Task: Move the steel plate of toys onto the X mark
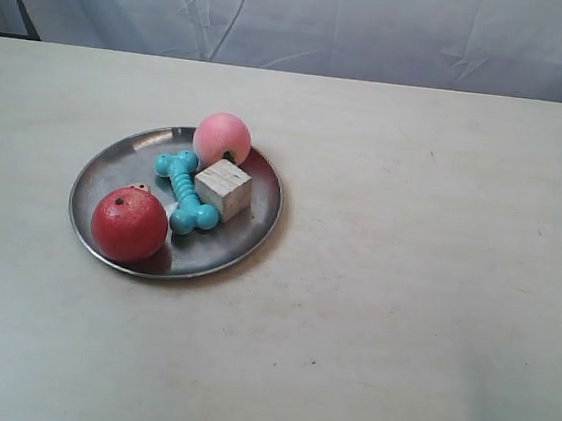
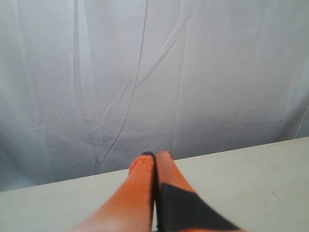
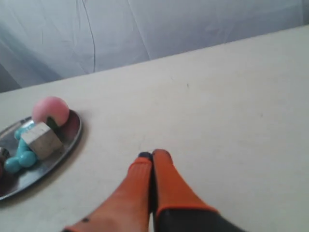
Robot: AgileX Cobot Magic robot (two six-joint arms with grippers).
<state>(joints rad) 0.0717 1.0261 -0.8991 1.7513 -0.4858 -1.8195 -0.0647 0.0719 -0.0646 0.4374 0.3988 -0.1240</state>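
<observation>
So the round shiny steel plate sits on the pale table, toward the exterior view's left. On it: pink peach-like ball at the back, turquoise ribbed bone mid-plate, pale wooden cube just beside its right, red apple front-left.

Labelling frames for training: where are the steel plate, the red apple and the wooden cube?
steel plate [image 1: 114,168], exterior view, bare floor by rim.
red apple [image 1: 130,225], exterior view, front skin.
wooden cube [image 1: 225,176], exterior view, top face.
</observation>
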